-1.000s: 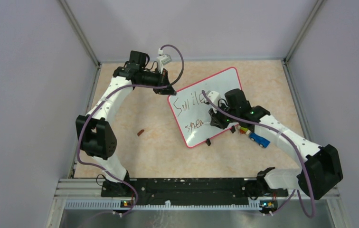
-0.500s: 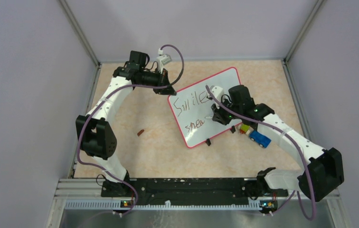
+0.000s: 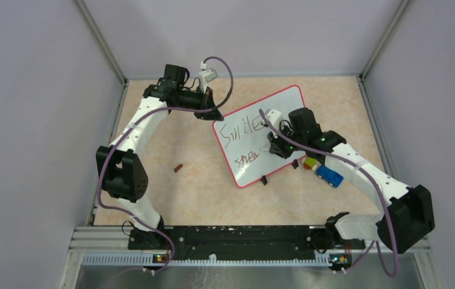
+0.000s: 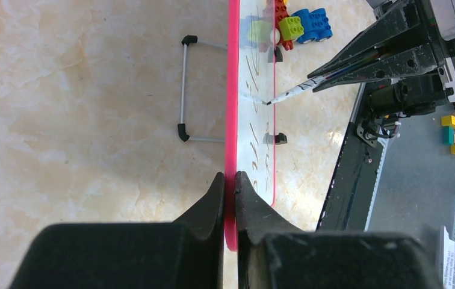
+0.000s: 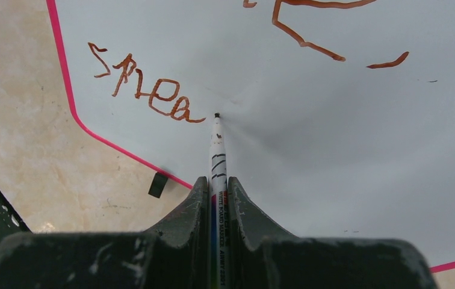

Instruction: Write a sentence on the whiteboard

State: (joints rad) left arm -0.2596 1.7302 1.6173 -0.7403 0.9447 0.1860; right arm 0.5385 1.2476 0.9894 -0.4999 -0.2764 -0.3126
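Observation:
The whiteboard stands tilted on small black feet, white with a red-pink rim. My left gripper is shut on its far-left corner rim. The sentence reads "Smile" on the top line and "sprea" below in brownish-red. My right gripper is shut on a white whiteboard marker. The marker tip is at the board just right of the last "a"; I cannot tell whether it touches. The marker also shows in the left wrist view.
A small toy of coloured blocks with a blue car lies just right of the board, also in the left wrist view. A small brown piece lies on the table to the left. Grey walls enclose the table.
My right gripper with the marker moved up and right a little from the end of "sprea", then held almost still. The left arm and the board have not moved.

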